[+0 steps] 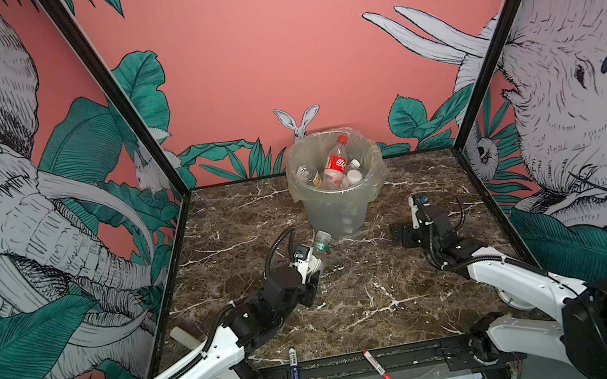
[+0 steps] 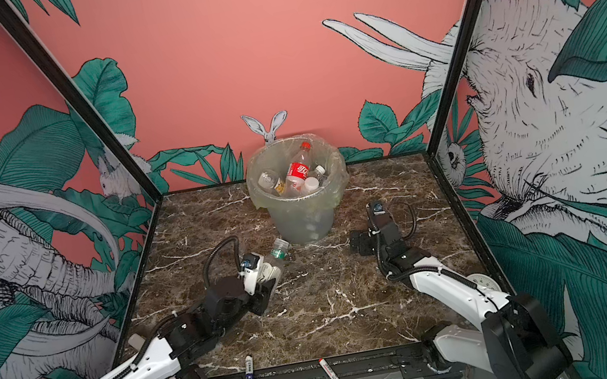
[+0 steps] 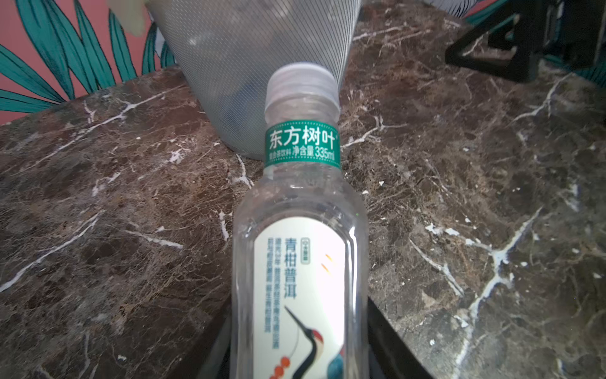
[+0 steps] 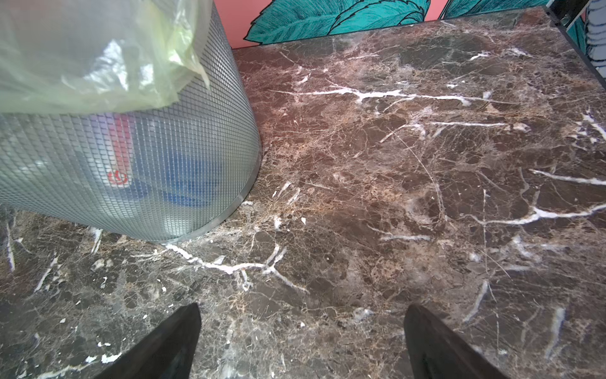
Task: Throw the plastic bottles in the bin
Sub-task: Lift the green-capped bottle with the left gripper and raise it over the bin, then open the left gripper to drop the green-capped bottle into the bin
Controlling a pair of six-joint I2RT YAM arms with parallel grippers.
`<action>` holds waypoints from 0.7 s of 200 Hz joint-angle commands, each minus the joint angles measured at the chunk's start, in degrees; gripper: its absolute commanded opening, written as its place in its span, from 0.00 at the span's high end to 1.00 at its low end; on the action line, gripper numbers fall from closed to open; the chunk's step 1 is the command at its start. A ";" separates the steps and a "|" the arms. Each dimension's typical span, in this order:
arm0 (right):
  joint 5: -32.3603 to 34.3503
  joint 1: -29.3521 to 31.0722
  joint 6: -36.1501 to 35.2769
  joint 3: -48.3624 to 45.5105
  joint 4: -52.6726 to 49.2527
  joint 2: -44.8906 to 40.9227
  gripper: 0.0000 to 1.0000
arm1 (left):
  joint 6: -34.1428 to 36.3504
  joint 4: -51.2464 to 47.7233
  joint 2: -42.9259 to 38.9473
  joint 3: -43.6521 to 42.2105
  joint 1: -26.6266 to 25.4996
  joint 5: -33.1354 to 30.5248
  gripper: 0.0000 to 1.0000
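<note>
My left gripper (image 1: 310,271) (image 3: 300,347) is shut on a clear plastic bottle (image 1: 319,247) (image 2: 278,254) (image 3: 300,210) that has a green neck band, a pale cap and a white crane label. The bottle's cap points at the lower wall of the bin (image 1: 333,214) (image 2: 303,222) (image 3: 249,65), just short of it. The bin stands at the back middle of the marble table and holds several bottles, one of them red-labelled with a red cap (image 1: 335,164). My right gripper (image 1: 402,235) (image 2: 359,241) (image 4: 301,315) is open and holds nothing, low over the table to the right of the bin (image 4: 164,147).
A blue marker (image 1: 295,375) and a red marker (image 1: 385,374) lie across the front rail. A small white round dial (image 2: 482,281) sits by the right arm near the right wall. Black frame posts and printed walls enclose the table on three sides.
</note>
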 commanded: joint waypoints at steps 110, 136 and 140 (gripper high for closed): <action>-1.96 -0.27 0.18 2.22 0.15 3.34 0.01 | 16.11 -3.84 20.59 45.94 3.02 -3.05 0.48; -2.76 -0.23 0.44 2.39 0.24 3.81 0.01 | 15.77 -7.77 36.29 65.71 10.94 2.75 0.18; -2.79 -0.29 0.44 2.33 0.17 3.85 0.01 | 15.76 -8.61 38.26 68.58 11.47 2.58 0.13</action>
